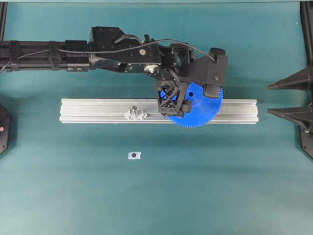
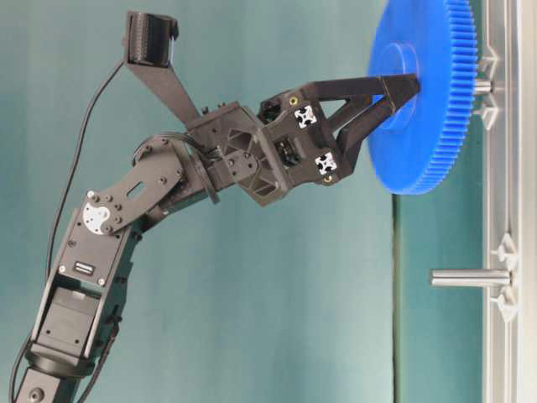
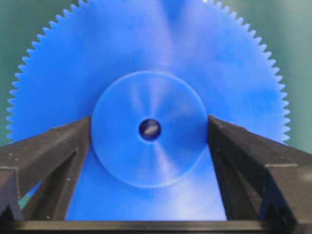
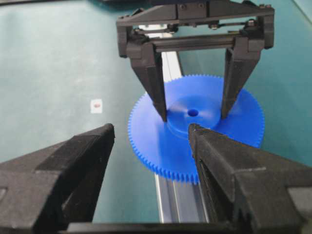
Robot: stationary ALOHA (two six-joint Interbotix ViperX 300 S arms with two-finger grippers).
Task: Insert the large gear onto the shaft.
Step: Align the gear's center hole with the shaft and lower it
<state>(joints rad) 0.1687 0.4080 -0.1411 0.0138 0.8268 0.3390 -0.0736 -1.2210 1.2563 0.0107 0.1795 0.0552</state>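
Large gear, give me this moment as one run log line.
large gear: on shaft | left gripper: open, straddling hub | right gripper: open, empty | second pin: bare

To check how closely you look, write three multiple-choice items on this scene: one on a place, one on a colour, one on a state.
1. Where is the large gear?
A. over the aluminium rail
B. on the mat by the sticker
C. between the right pincer's fingers

2. What colour is the gear?
A. red
B. blue
C. grey

3. How is the right pincer?
A. shut on a pin
B. shut, empty
C. open, empty

Key: 1 A, the overhead view shows it across the rail. 2 B, every view shows it bright blue. 3 C, its own camera shows spread fingers with nothing between them.
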